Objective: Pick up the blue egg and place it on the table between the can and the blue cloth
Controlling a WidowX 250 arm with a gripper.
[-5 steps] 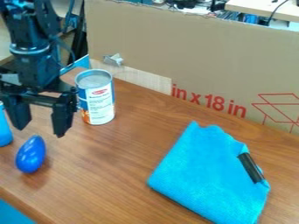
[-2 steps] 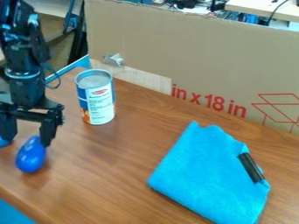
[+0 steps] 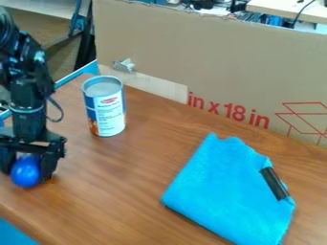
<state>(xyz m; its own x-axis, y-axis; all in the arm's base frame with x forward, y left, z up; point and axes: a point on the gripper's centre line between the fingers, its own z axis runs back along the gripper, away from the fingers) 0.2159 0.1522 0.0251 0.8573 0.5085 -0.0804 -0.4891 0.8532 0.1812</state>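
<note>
While the black arm (image 3: pixel 27 95) is bringing its claw (image 3: pixel 27 175) lower and slightly nearer, the gap above the blue egg-shaped object (image 3: pixel 26 171) is disappearing. A second ago the claw was hanging clear on the far side; now it is straddling the object at the left of the wooden table (image 3: pixel 131 191). The object is sitting a touch farther left than before, so the claw is probably nudging it while settling around it. Whether the claw is clenching the object or still waiting, released, around it, I cannot tell, because the two are overlapping closely from this angle. For the work in hand, the approach looks to be ending and the grasp is becoming the step that matters. The can (image 3: pixel 108 110) is standing unmoved, farther back, and the turquoise cloth (image 3: pixel 223 191) is lying undisturbed on the right.
</note>
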